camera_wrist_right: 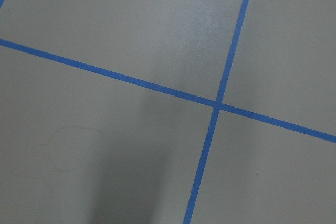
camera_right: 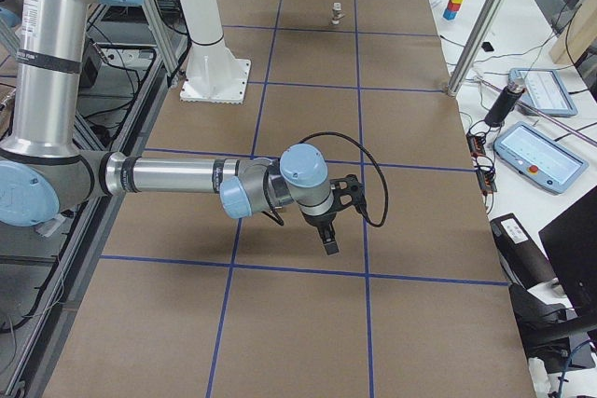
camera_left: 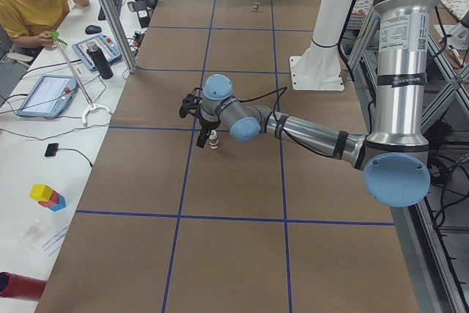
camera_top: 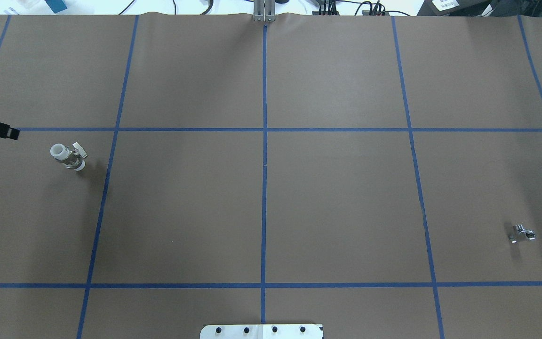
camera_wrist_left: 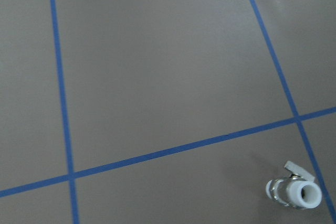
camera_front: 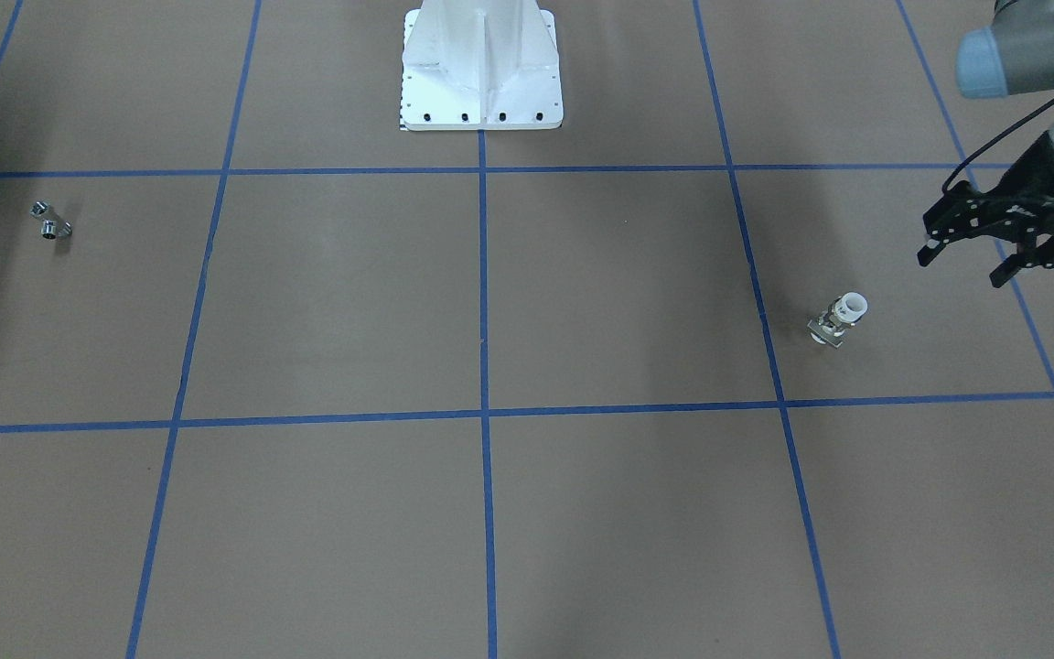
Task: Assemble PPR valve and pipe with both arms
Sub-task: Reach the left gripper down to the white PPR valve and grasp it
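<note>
The PPR valve (camera_front: 840,318), with its white collar and metal body, stands on the brown table; it also shows in the overhead view (camera_top: 67,157) and low right in the left wrist view (camera_wrist_left: 296,192). My left gripper (camera_front: 964,264) hovers open and empty beside and above it, toward the table's end. The pipe (camera_front: 51,221), a small chrome bent fitting, lies alone at the opposite end (camera_top: 521,234). My right gripper (camera_right: 330,230) shows only in the exterior right view, held above the table; it is open.
The white bolted pedestal (camera_front: 481,73) stands at the robot's edge of the table. Blue tape lines (camera_top: 264,141) grid the brown surface. An operator (camera_left: 33,5) sits by tablets and tools on the side bench.
</note>
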You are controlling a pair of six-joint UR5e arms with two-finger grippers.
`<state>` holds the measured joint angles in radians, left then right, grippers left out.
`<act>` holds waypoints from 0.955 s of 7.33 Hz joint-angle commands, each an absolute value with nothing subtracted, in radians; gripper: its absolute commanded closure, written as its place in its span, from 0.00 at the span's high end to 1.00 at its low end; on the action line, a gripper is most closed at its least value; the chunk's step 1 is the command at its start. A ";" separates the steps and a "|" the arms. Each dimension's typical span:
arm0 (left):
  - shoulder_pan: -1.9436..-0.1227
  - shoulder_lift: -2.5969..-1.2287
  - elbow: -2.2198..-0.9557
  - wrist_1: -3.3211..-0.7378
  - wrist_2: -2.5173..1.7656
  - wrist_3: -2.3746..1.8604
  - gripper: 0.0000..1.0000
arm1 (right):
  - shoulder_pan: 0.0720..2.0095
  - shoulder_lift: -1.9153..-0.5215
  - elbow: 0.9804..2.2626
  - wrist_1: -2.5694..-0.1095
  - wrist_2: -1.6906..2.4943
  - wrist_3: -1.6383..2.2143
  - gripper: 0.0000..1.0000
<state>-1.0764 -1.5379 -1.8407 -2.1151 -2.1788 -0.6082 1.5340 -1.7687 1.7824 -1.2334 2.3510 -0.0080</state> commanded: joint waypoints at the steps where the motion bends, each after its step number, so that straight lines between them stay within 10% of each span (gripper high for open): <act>1: -0.898 -1.558 -1.829 -2.117 -1.995 -0.770 1.00 | 1.534 -1.769 1.781 -1.233 2.352 -0.006 1.00; 7: -0.856 -1.661 -1.695 -2.118 -1.994 -0.787 0.97 | 1.534 -1.769 1.776 -1.235 2.352 -0.006 1.00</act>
<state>-0.8585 -1.6633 -1.6979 -2.1183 -1.9931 -0.7878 1.5340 -1.7687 1.7764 -1.2342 2.3516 -0.0061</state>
